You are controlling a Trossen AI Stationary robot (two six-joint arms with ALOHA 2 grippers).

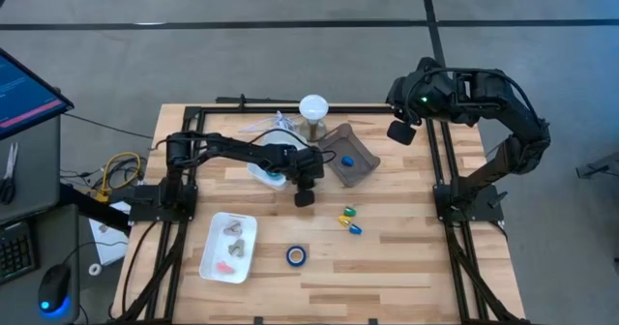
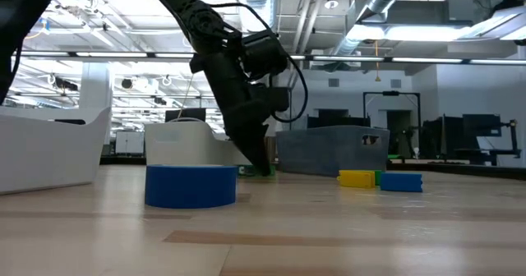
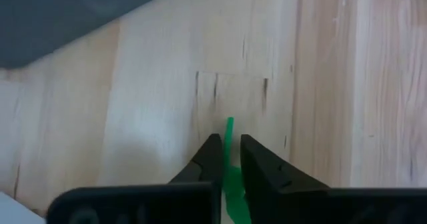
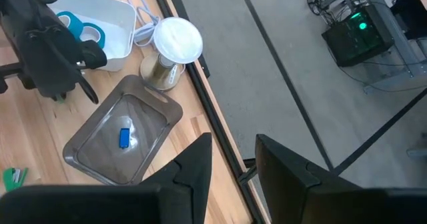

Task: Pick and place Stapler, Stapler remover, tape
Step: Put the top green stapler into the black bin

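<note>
A small green piece point(image 3: 229, 125) is clamped between the fingers of the left claw point(image 3: 227, 145), which is lowered to the wooden tabletop point(image 1: 416, 267) near its middle. The fingers are almost together, and only a thin flat strip of green is seen between them; which kind of tool it is cannot be told.

Just beside this claw, toward the back, a white plastic bin point(image 4: 117, 47) is placed, and ring-shaped blue tape rolls point(image 4: 87, 31) are seen inside it. A grey tray point(image 4: 87, 151) with rounded corners and a glossy inside is lying on the right of the claw, and one small blue piece point(image 4: 124, 138) is held in it. Behind the tray a white round disc point(image 4: 178, 39) is carried on a short metallic stem.

Toward the front, a single blue tape roll point(image 1: 296, 256) with a pale core is lying flat, apart from everything. On its left a white rectangular tray point(image 1: 215, 267) is found, with grey and pink staple removers point(image 1: 233, 232) in it. A few small yellow, blue and green pieces point(image 1: 350, 221) are scattered between the roll and the grey tray.

The right claw point(image 4: 233, 164) is kept high over the back right edge of the tabletop, with its fingers apart and nothing between them.
</note>
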